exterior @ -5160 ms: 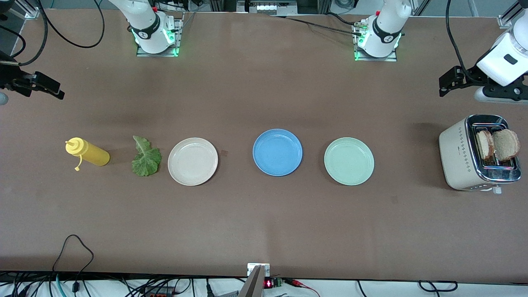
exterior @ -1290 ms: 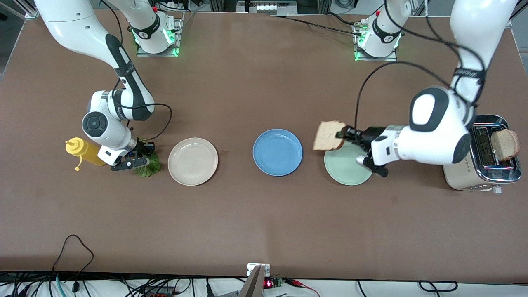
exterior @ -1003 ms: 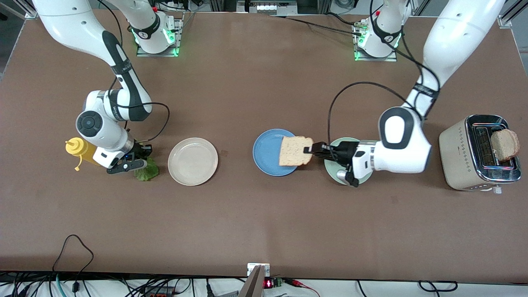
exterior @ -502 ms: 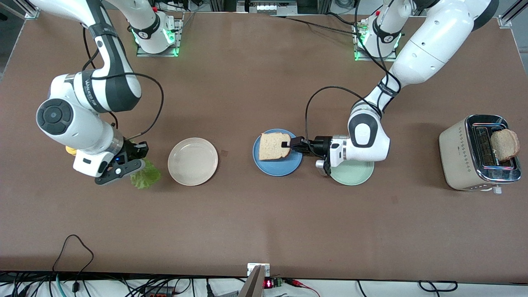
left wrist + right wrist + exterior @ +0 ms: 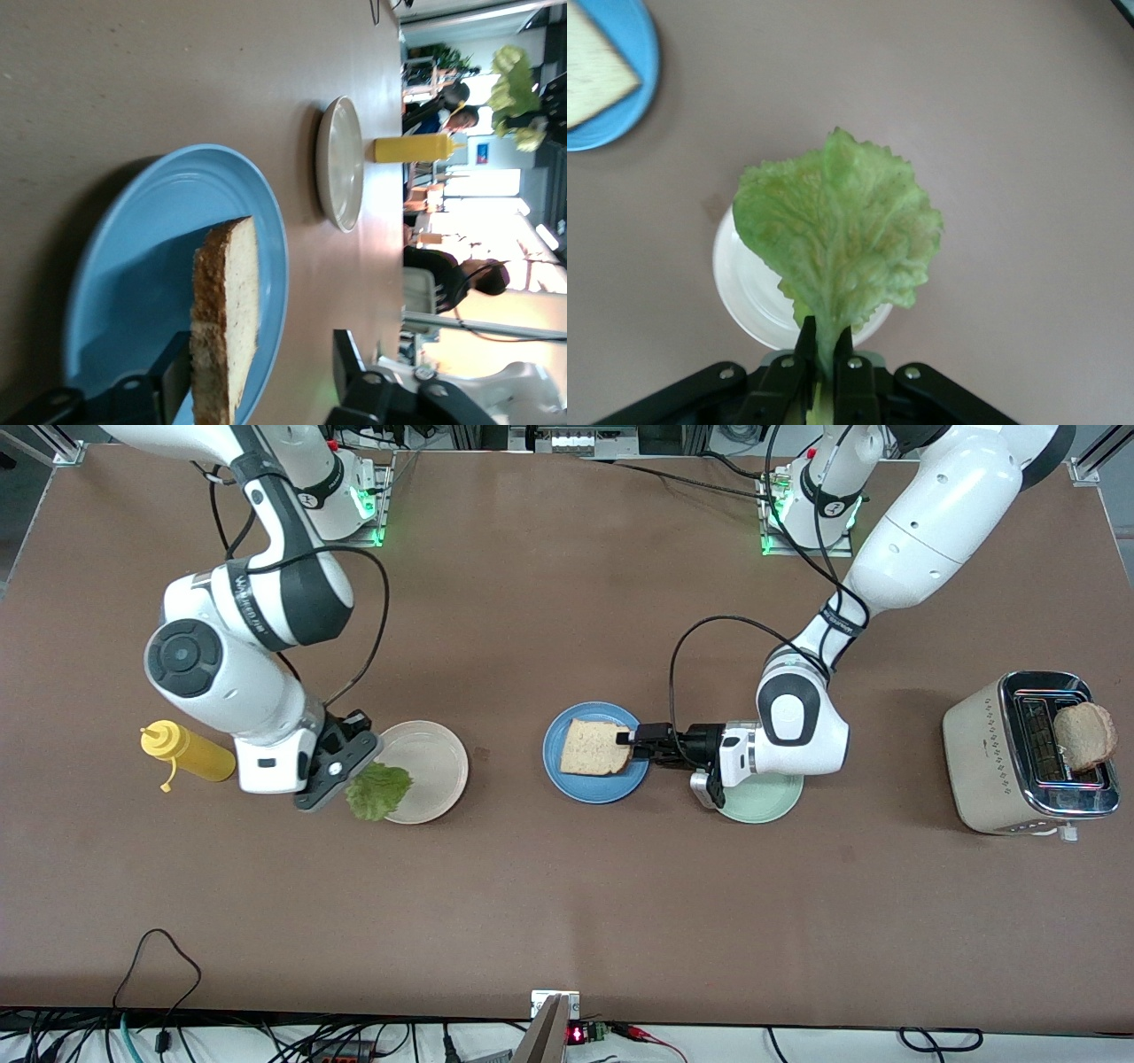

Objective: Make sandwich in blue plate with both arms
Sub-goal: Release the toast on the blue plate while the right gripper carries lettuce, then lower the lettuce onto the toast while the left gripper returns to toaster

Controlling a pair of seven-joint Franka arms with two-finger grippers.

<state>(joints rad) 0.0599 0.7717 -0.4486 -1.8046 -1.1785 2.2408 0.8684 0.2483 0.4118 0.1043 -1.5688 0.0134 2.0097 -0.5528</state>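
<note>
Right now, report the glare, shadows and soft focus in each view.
Front view: even light, a soft shadow beside the toaster, green lights glowing at both arm bases. Left wrist view: the background past the yellow bottle is blown out white; the toast slice casts a dark shadow on the blue plate. Right wrist view: the lettuce leaf is sharp, the cream plate beneath it softer.

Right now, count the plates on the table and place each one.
3, in a row: the cream plate toward the right arm's end, the blue plate in the middle holding toast, the mint plate toward the left arm's end.
</note>
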